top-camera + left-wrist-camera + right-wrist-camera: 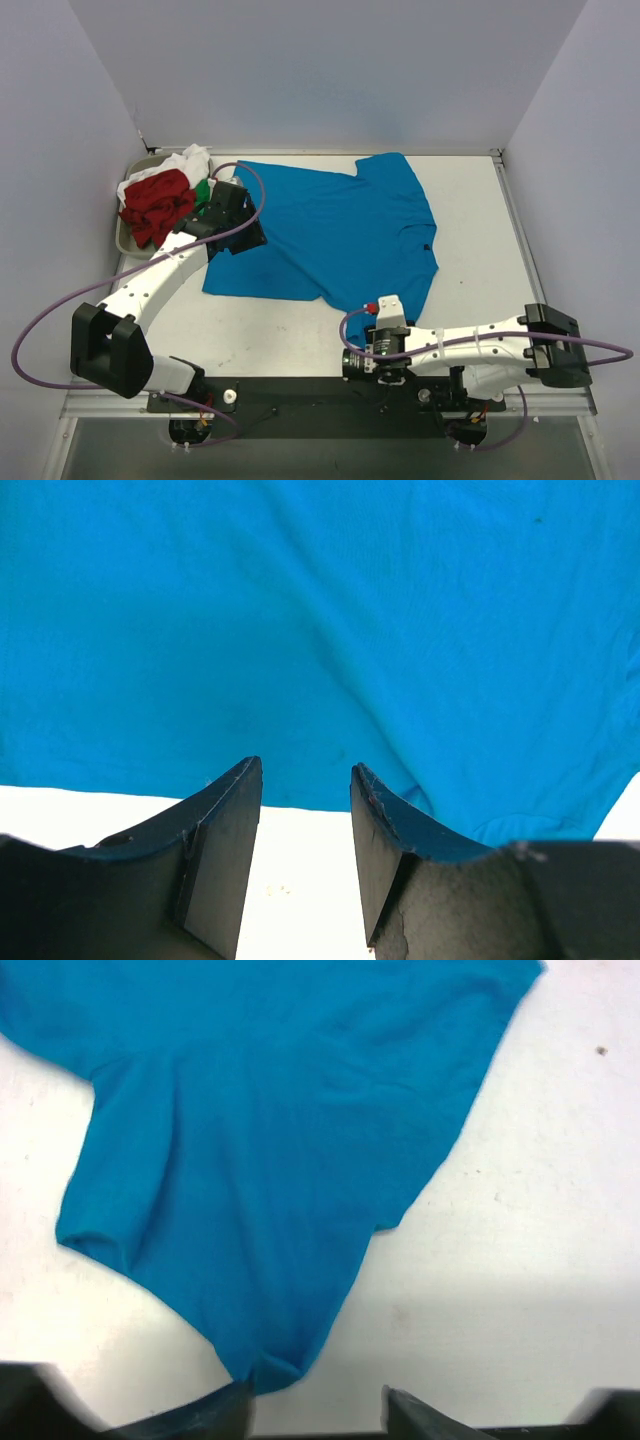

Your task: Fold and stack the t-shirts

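Note:
A bright blue t-shirt [330, 230] lies spread flat across the middle of the table. My left gripper [247, 238] hovers at its left edge. In the left wrist view that gripper [305, 770] is open, with bare table between the fingers and the shirt's hem [320, 630] just past the tips. My right gripper [352, 358] sits low at the near sleeve. In the right wrist view it [318, 1395] is open, and the sleeve's corner [270, 1160] rests against the left fingertip [225, 1410], not pinched. Red [158, 200], white [185, 160] and green [203, 188] t-shirts lie bunched at the back left.
A grey tray [122, 240] at the back left holds the bunched shirts. Bare white table [480, 230] shows to the right of the blue shirt and along the near edge. Purple cables loop from both arms. Walls close in on three sides.

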Controlling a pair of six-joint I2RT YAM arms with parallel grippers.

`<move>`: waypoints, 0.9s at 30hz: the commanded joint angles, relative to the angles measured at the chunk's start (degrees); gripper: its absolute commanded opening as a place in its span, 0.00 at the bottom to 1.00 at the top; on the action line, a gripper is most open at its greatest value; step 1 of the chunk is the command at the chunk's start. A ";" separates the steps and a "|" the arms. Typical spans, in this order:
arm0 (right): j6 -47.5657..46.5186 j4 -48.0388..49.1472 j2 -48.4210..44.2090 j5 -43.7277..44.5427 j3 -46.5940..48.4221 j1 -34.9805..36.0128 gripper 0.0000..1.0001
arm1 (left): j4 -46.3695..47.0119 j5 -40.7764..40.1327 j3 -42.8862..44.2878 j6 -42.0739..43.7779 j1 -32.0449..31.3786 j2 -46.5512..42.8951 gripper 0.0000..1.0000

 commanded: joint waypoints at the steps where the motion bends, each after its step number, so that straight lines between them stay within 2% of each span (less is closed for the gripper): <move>1: 10.64 -8.83 2.75 2.27 2.21 3.18 0.67 | 1.78 -0.72 -0.19 1.06 -0.26 0.08 0.51; 2: 10.65 -11.10 3.80 4.72 3.61 2.92 0.86 | 1.78 -0.72 -0.11 1.06 -0.26 0.08 0.51; 5: 7.95 -13.94 4.43 9.21 9.42 0.55 0.98 | 1.51 -0.63 0.24 1.15 -0.35 0.34 0.51; 7: 3.55 -11.33 3.73 11.68 10.83 -5.59 0.98 | 0.46 -0.45 1.38 1.41 -0.35 0.96 0.51; 8: -1.87 -9.74 2.42 12.21 10.83 -7.87 0.98 | -0.24 -0.63 2.08 1.93 -0.44 1.22 0.51; 9: -4.53 -8.24 1.45 12.91 10.83 -12.94 0.98 | -2.16 -0.72 2.96 2.37 -0.53 2.09 0.51; 11: -11.29 -0.96 -2.31 12.04 9.96 -18.67 0.98 | -4.71 -1.07 6.03 4.73 -0.44 3.24 0.51; 12: -18.37 2.64 -3.82 10.73 9.17 -21.66 0.98 | -7.34 -1.33 7.00 5.88 -0.44 4.72 0.51; 13: -22.45 10.07 -5.31 5.93 7.16 -29.26 0.98 | -8.84 -1.51 9.36 7.11 -0.44 5.70 0.51; 15: -30.70 15.66 -7.70 0.90 6.09 -35.81 0.96 | -13.48 -3.26 11.57 10.98 -0.35 8.50 0.52; 16: -32.05 17.86 -7.53 -1.74 6.09 -41.41 0.96 | -15.08 -3.70 12.71 11.95 -0.35 9.13 0.51; 18: -34.60 18.05 -4.81 -2.46 8.10 -44.79 0.96 | -16.94 -4.94 13.69 13.97 -0.35 9.57 0.52; 22: -38.21 22.17 0.64 -8.52 8.64 -50.87 0.96 | -17.03 -2.31 12.29 14.86 -0.09 9.92 0.53; 27: -38.31 24.90 7.41 -12.92 7.76 -50.96 0.96 | -16.94 1.04 9.57 13.63 -0.35 10.10 0.53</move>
